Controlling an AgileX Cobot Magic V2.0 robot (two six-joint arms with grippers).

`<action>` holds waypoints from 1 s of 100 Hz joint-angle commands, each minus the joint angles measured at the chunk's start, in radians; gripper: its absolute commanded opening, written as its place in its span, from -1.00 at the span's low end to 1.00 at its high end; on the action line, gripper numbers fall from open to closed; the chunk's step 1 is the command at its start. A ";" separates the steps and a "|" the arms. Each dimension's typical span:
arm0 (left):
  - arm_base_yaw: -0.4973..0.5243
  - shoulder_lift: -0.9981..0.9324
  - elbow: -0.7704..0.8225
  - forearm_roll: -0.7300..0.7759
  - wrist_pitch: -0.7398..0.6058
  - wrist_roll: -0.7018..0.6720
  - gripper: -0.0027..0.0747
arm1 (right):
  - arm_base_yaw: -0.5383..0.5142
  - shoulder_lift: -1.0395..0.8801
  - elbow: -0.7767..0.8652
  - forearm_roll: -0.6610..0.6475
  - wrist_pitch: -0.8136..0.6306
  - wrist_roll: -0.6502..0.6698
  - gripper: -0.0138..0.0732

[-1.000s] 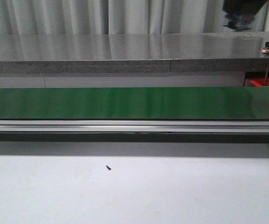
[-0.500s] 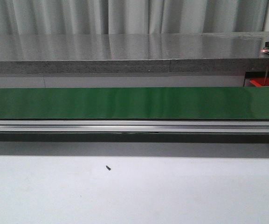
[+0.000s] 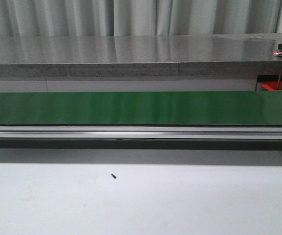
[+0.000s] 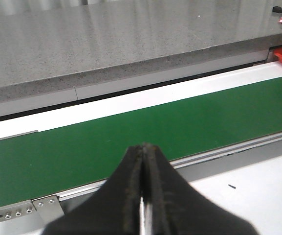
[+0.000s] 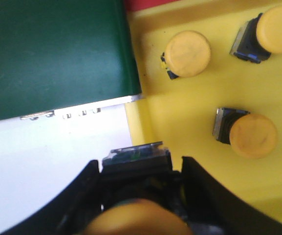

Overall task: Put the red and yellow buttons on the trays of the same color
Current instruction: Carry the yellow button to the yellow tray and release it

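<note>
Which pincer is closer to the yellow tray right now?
Right. The right pincer, shut on a yellow button, hangs at the yellow tray's edge. The left pincer is shut over the green belt, with only the red tray in its view.

Pale grey pleated curtains (image 3: 131, 17) hang across the whole back at 12 o'clock, and right in front of them is a long speckled grey stone-look countertop (image 3: 131, 51) picking up soft reflections of light. Below that a glossy green conveyor belt (image 3: 131, 107) on a silver aluminium rail (image 3: 131, 132) runs from 9 to 3 o'clock. The plain white tabletop (image 3: 180, 200) fills 6 o'clock, with one tiny black speck (image 3: 114, 176) on it.
</note>
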 commanded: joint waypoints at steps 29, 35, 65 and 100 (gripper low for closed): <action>-0.008 0.009 -0.028 -0.041 -0.069 0.000 -0.98 | -0.004 -0.030 0.114 -0.055 -0.178 0.002 -0.22; -0.008 0.009 -0.028 -0.041 -0.069 0.000 -0.98 | -0.004 -0.030 0.130 -0.059 -0.196 0.002 -0.22; -0.008 0.009 -0.028 -0.041 -0.069 0.000 -0.98 | -0.019 -0.011 0.185 -0.079 -0.277 0.013 -0.22; -0.008 0.009 -0.028 -0.041 -0.069 0.000 -0.98 | -0.020 0.108 0.186 -0.079 -0.304 0.013 -0.22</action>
